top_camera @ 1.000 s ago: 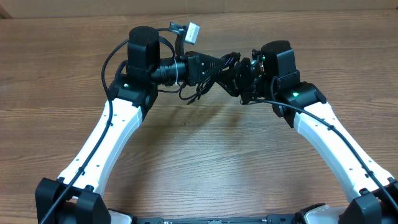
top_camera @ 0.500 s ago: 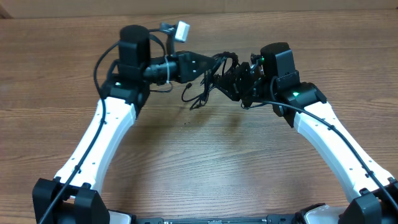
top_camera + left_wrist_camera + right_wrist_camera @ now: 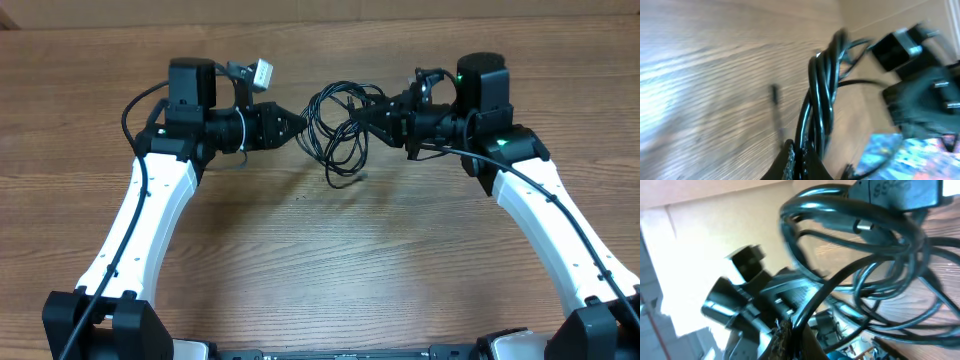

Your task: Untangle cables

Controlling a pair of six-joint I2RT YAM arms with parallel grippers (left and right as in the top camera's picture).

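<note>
Pinching cables (image 3: 337, 152), left gripper (image 3: 302, 128) and right gripper (image 3: 364, 114) face each other.

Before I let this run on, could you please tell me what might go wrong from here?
The left hand and right hand are both shut on one bundle of cables, whose strands look twisted together in the left wrist view; pulling apart may tighten the tangle rather than loosen it. The loose loops hanging between could also slip out or snag.
</note>
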